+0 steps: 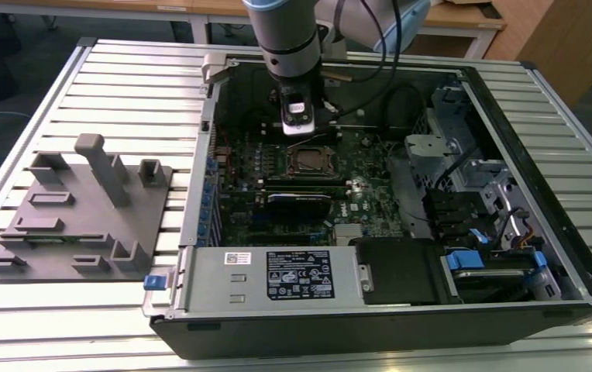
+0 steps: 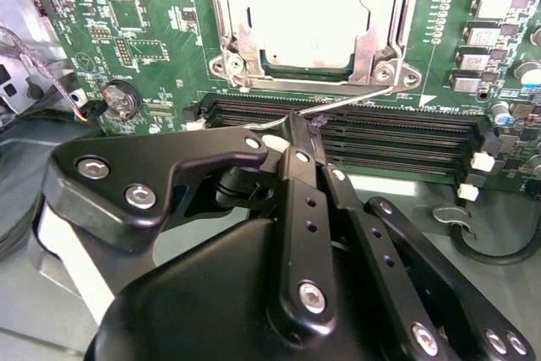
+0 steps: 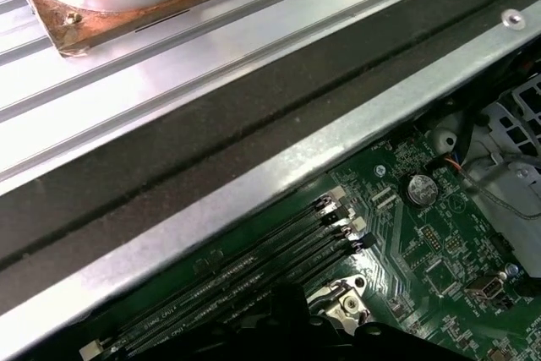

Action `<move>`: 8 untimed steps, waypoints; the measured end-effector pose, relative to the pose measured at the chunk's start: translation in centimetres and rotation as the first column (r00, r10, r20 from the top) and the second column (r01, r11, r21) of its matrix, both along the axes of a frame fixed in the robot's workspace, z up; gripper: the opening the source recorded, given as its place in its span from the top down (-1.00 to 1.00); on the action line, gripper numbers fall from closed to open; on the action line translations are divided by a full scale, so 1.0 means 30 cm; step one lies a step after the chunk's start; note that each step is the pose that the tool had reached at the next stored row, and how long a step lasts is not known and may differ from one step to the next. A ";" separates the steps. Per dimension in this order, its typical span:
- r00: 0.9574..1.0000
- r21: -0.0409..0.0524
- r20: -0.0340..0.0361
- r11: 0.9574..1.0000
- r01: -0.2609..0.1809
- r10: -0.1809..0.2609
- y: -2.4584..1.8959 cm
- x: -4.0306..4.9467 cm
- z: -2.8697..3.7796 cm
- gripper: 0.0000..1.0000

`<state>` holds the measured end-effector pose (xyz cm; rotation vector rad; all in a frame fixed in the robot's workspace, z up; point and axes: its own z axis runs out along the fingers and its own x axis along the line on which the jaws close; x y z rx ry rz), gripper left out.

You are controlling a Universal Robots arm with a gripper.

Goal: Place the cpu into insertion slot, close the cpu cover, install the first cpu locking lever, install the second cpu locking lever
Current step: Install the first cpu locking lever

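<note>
The slatted metal tabletop (image 1: 120,85) carries an open black computer case (image 1: 379,329) lying on its side. A grey pegged fixture (image 1: 79,225) sits just beside it at the exterior view's left. Behind are a wooden desk (image 1: 462,19) and dark floor, both cut off by the frame. The arm (image 1: 280,35) drops in from above, its upper part out of frame, and its tool (image 1: 298,132) hangs over the green motherboard (image 1: 369,201) just beyond the insertion slot (image 1: 310,160). A labelled power supply (image 1: 275,275) covers the board's near edge. In the exterior view the slot's contents are too small to make out. The second wrist view shows the cpu (image 2: 304,10) seated there with the cpu cover (image 2: 230,19) lying flat around it, both clipped by the frame. In that view the tool (image 2: 303,128) has its fingertips drawn together, and they appear to pinch the end of a thin silver locking lever (image 2: 355,101). The lever slants across the black memory slots (image 2: 397,133) toward the socket's corner. The tool's own body hides the board below. The first wrist view adds the case's silver rim (image 3: 296,166) and a coin battery (image 3: 420,189).
</note>
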<state>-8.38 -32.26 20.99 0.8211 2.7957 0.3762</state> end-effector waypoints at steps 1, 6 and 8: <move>1.000 0.000 0.000 1.000 0.004 -0.004 0.000 0.001 -0.001 0.80; 1.000 0.000 0.000 1.000 0.026 -0.026 0.000 0.001 -0.008 0.80; 0.999 0.000 0.000 0.999 0.035 -0.035 0.000 0.001 -0.012 0.80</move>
